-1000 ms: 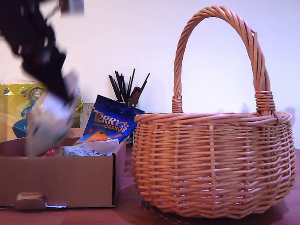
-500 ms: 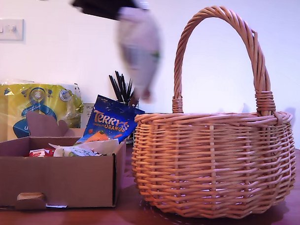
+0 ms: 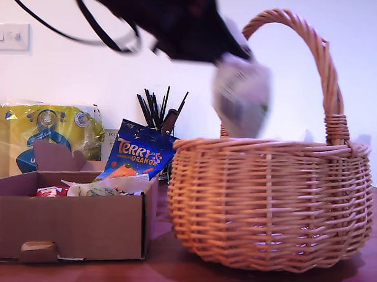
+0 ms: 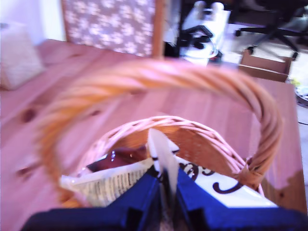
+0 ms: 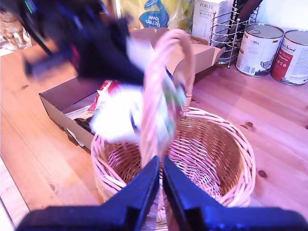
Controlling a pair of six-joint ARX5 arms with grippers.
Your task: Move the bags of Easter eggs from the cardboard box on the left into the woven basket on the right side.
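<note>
Overhead, my first gripper (image 4: 166, 192) is pinching a white crinkly bag of Easter eggs (image 3: 241, 96) between its blue fingers (image 4: 139, 197), and the packet is hanging just above the braided rim of the woven basket (image 3: 270, 206), beneath the arched handle (image 3: 315, 52). In the exterior view the dark arm (image 3: 174, 20) is reaching in from the upper left and is blurring with motion, as is the bag. From the first wrist view the handle is arching across in front of the jaws and the packet's printed edge is showing on either side of them, with the basket's opening below.

My second gripper (image 5: 160, 192) is hovering above the basket with its blue jaws pressed nearly together and nothing visible between them. Its camera is looking down into the wicker interior, past the handle and the white bag hanging from the other arm.

Beside the basket, on the exterior view's left, the cardboard box (image 3: 68, 226) is sitting on the wooden table (image 5: 38, 139) with more packets in it: a blue "Terry's Orange" bag (image 3: 137, 153) is leaning upright at its far right corner, a pale green one (image 3: 91, 189) and a red one (image 3: 50, 190) are lying low inside. Behind the box are standing a yellow plastic-wrapped pack (image 3: 49, 133), a wire holder of black utensils (image 3: 160, 109), a white Porlex box (image 5: 209, 14) and two tins (image 5: 274, 48).
</note>
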